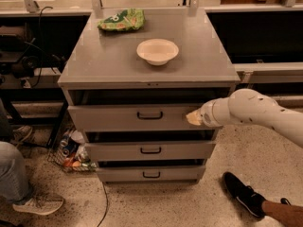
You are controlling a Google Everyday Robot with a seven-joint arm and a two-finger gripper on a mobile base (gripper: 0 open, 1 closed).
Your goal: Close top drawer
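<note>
The top drawer is the uppermost of three grey drawers in the cabinet. It has a small dark handle at its front's centre. It stands slightly out, with a dark gap under the cabinet top. My gripper is at the end of the white arm coming in from the right. Its tip is pressed against the right part of the top drawer's front, to the right of the handle.
On the cabinet top are a white bowl and a green chip bag. The two lower drawers are below. A person's leg and shoe are at left, another shoe at right. Cans in a basket sit by the cabinet.
</note>
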